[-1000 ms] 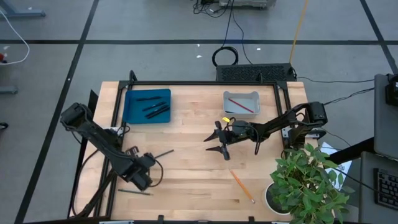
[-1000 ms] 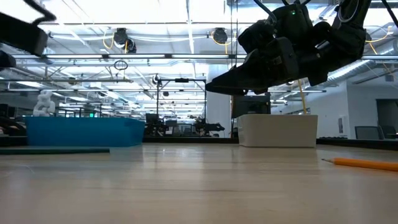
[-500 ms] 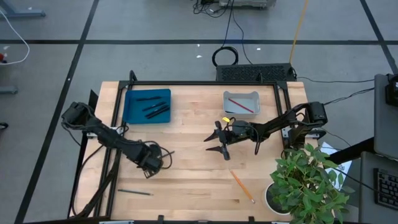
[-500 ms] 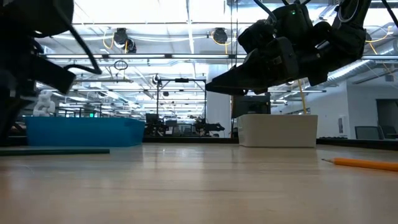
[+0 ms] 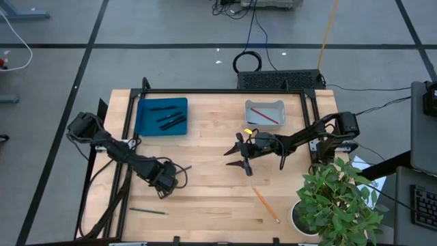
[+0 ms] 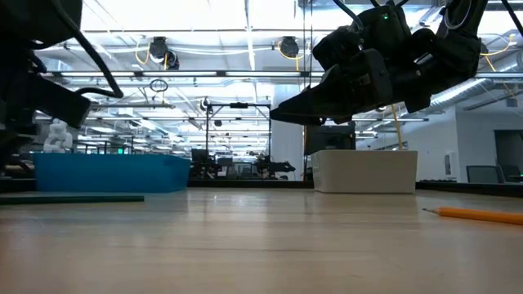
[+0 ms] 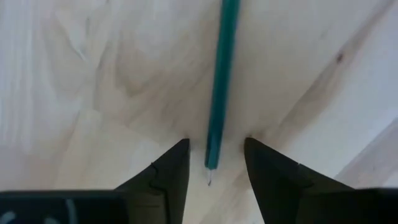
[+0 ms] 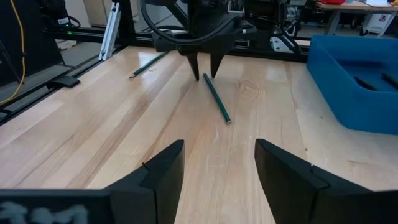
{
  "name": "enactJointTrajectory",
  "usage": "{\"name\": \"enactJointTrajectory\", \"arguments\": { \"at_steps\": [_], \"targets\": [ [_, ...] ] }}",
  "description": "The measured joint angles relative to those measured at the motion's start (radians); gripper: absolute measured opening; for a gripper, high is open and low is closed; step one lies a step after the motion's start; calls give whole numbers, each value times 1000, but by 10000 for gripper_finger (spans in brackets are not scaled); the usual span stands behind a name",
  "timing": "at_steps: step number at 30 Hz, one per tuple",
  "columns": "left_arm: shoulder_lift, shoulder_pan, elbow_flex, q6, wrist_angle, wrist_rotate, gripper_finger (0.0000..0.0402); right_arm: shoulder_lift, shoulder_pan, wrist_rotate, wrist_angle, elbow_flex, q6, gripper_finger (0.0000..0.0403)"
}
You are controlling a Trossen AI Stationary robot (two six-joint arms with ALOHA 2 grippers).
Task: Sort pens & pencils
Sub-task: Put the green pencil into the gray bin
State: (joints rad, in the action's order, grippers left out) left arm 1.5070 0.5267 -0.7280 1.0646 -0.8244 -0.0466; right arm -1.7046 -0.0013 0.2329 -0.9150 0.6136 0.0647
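Note:
A dark green pencil (image 7: 221,74) lies flat on the wooden table (image 5: 218,184), left of centre. My left gripper (image 7: 214,163) points straight down over the pencil's sharpened end, open. One finger stands on each side of the tip, and neither touches it; the right wrist view shows this gripper (image 8: 205,70) too. A second dark pencil (image 5: 147,211) lies by the near-left edge and an orange pencil (image 5: 266,205) at the near right. Black pens (image 5: 167,117) lie in the blue tray (image 5: 145,123). A red pencil (image 5: 265,114) lies in the white tray (image 5: 276,106). My right gripper (image 5: 239,156) hangs open above the table's middle.
A potted plant (image 5: 338,201) overhangs the near right corner. The two trays stand along the far edge, blue (image 6: 106,173) on the left and white (image 6: 364,171) on the right. Bare wood lies between the two arms.
My left gripper has moved mostly downward, sinking over the green pencil's tip. The pencils have kept their places.

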Motion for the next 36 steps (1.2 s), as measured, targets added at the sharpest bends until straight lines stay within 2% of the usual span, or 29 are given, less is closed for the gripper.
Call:
{"name": "enactJointTrajectory", "arguments": {
  "at_steps": [3,7,15,19,27,30,36],
  "targets": [
    [0,21,0,13,-3,-28,155,0,0,0,0,0,0,185],
    [1,45,1,30,-23,-57,124,0,0,0,0,0,0,185],
    [1,47,2,12,-19,-16,57,0,0,0,0,0,0,185],
    [1,46,2,-8,-14,17,51,0,0,0,0,0,0,185],
    [1,45,2,3,-17,32,80,0,0,0,0,0,0,185],
    [1,45,2,8,-14,28,66,0,0,0,0,0,0,185],
    [0,44,0,-5,-9,36,10,0,0,0,0,0,0,185]
  ]
}}
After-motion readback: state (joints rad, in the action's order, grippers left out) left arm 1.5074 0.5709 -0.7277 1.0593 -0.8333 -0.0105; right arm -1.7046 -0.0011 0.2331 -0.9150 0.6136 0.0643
